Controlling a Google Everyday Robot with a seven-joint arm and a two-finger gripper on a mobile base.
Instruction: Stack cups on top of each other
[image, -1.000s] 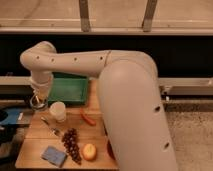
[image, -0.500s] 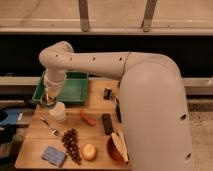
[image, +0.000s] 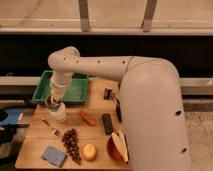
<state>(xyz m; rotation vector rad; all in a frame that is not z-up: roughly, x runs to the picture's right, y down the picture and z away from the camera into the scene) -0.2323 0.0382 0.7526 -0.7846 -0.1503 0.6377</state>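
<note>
A cream-white cup (image: 59, 114) stands upright on the wooden table (image: 35, 135) at its left side, just in front of the green tray (image: 75, 89). My gripper (image: 53, 102) hangs at the end of the white arm, right above the cup's left rim. It is shut on the pale cup with the darker bluish-grey rim (image: 52, 104), which sits at the cream cup's mouth. I cannot tell how deep it sits in it.
A red sausage-like item (image: 87, 118), a black bar (image: 107, 123) and a utensil (image: 50, 128) lie near the cup. Grapes (image: 71, 143), an orange fruit (image: 90, 151), a blue sponge (image: 53, 155) and a reddish-brown bowl (image: 113, 149) holding a banana are at the front. My arm's body fills the right.
The gripper, with the dark-rimmed cup, has moved right from the table's left edge to above the cream cup. The arm has swung that way too.
</note>
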